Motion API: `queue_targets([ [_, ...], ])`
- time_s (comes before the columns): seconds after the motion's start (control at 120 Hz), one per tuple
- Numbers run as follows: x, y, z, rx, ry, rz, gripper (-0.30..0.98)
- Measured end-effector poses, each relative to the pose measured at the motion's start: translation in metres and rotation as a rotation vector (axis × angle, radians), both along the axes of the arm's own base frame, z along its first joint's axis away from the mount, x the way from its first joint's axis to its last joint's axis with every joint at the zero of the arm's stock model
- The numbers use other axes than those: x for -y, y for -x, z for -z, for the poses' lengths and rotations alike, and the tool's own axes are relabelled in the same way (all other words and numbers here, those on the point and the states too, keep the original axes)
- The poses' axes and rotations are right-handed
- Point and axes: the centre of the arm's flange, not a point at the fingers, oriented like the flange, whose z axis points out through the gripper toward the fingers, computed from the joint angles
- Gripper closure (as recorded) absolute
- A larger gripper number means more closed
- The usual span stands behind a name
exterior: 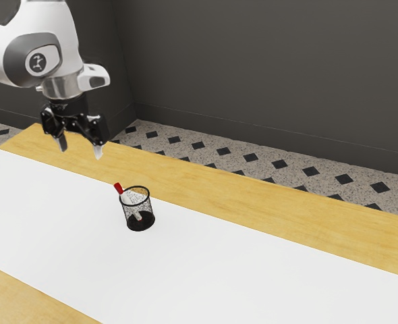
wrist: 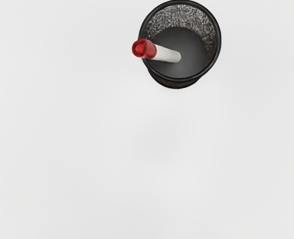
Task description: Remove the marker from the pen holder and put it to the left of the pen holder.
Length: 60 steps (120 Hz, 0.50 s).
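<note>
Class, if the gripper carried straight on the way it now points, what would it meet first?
Probably the white surface: the gripper points down, and the pen holder looks off to one side, though depth is hard to judge.

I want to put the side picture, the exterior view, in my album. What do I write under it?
Open black gripper above a red-capped white marker leaning in a black mesh holder.

Soft, even light brightens the flat white rectangular mat (exterior: 57,229); the plain dark-grey wall (exterior: 266,74) looks dim. Shadows are faint.
</note>
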Motion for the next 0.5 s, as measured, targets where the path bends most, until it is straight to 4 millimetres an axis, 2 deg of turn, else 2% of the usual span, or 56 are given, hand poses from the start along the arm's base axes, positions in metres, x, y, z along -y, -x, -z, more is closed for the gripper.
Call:
queue_targets([
  [0.108,0.001,-0.015,0.059,-0.019,-0.006,-0.008,0.00],
  [0.258,-0.012,-0.043,0.116,-0.003,-0.002,-0.032,0.00],
  [0.392,-0.019,-0.062,0.150,0.031,0.014,-0.037,0.00],
  [0.5,-0.011,-0.075,0.165,0.065,0.015,-0.005,0.00],
])
